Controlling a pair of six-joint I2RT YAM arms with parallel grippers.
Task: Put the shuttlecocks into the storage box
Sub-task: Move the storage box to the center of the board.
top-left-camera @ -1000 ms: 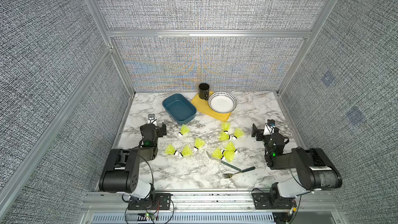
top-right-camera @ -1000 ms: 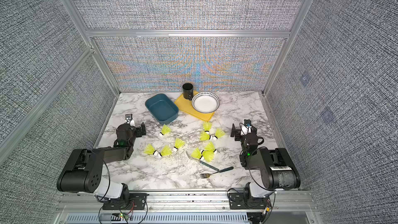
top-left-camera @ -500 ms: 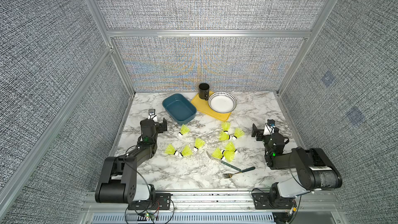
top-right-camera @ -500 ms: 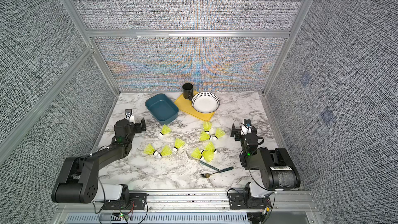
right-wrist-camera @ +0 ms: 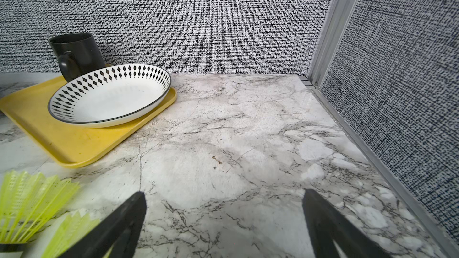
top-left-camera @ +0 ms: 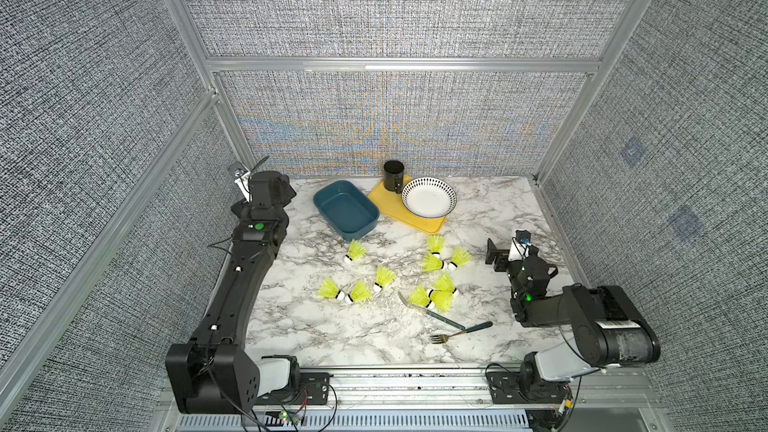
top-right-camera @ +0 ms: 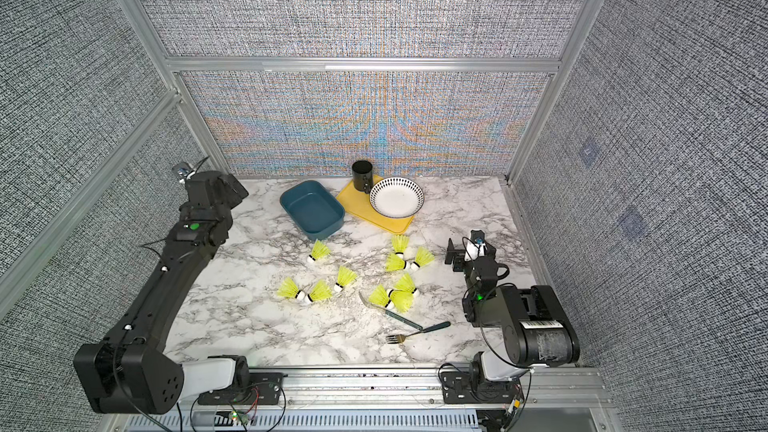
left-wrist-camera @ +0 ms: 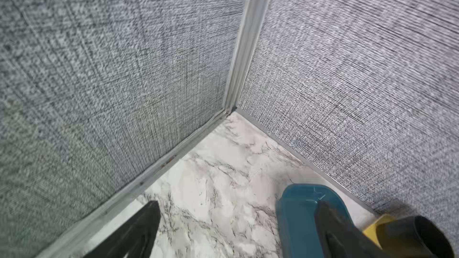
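storage box [top-left-camera: 347, 211] open above, knife [top-left-camera: 440, 317] against shuttlecocks [top-left-camera: 441, 300]

Left arm [top-left-camera: 245, 284] and right arm [top-left-camera: 582, 317] are showing matte black shells over white base joints [top-left-camera: 272, 371] — green lights [top-left-camera: 259, 226] are glowing on both, a barcode label [top-left-camera: 616, 324] sticking to the right one.

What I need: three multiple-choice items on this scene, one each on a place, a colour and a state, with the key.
1. The bowl sits: A) on the tray B) on bare marble C) on a shelf.
2. The mug is: A) white B) black C) red.
3. The box is: A) full B) overturned C) empty.
Key: 1A, yellow shows to its left and in front; 2B, dark all over; 3C, every shuttlecock lies on the table.
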